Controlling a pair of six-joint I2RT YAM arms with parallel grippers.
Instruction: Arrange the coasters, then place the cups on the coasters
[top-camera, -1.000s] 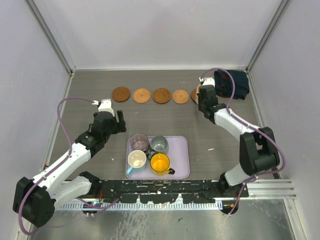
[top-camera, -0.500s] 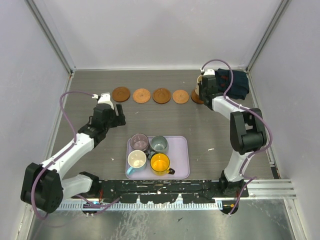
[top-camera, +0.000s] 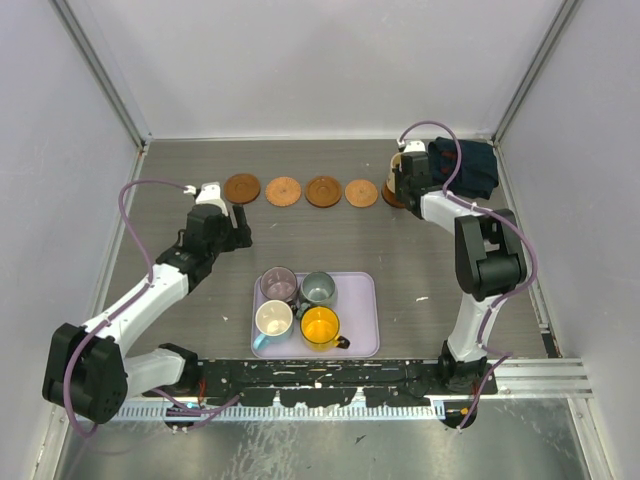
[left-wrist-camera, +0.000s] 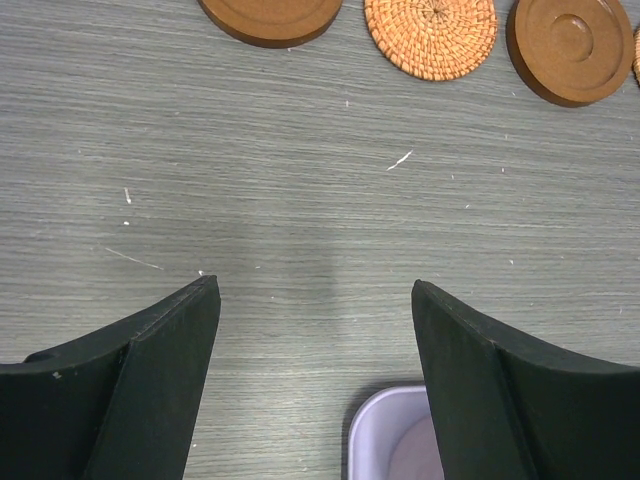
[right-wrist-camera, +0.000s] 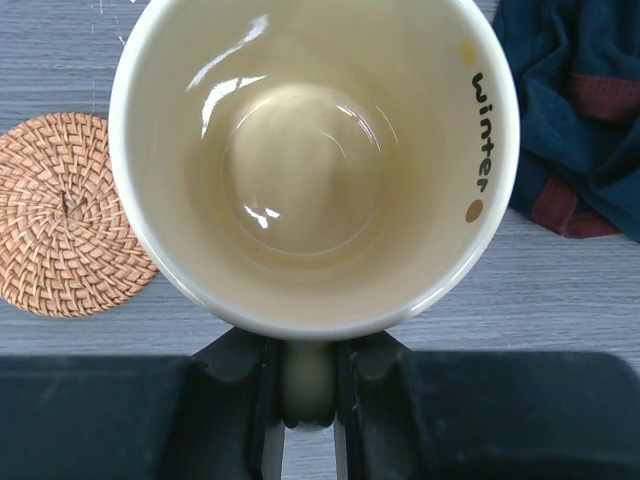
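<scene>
Five brown coasters lie in a row at the back: a dark one (top-camera: 241, 187), then (top-camera: 283, 190), (top-camera: 323, 190), (top-camera: 361, 193), and a fifth (top-camera: 389, 194) half hidden under my right gripper (top-camera: 404, 176). That gripper (right-wrist-camera: 305, 372) is shut on the handle of a pale cream cup (right-wrist-camera: 310, 150), held upright beside a woven coaster (right-wrist-camera: 65, 215). The purple (top-camera: 278, 284), grey-teal (top-camera: 318, 288), cream-and-blue (top-camera: 273, 319) and yellow (top-camera: 320, 325) cups stand on the lavender tray (top-camera: 366, 330). My left gripper (top-camera: 233, 226) (left-wrist-camera: 315, 300) hangs open and empty between tray and coasters (left-wrist-camera: 430, 35).
A dark blue cloth (top-camera: 468, 168) (right-wrist-camera: 580, 110) lies bunched at the back right, just beyond the cream cup. The tray's corner (left-wrist-camera: 385, 430) shows under my left fingers. Grey walls enclose the table on three sides.
My right arm has reached farther back with the cream cup, over the rightmost coaster. My left gripper has drifted slightly toward the coaster row, still open.
</scene>
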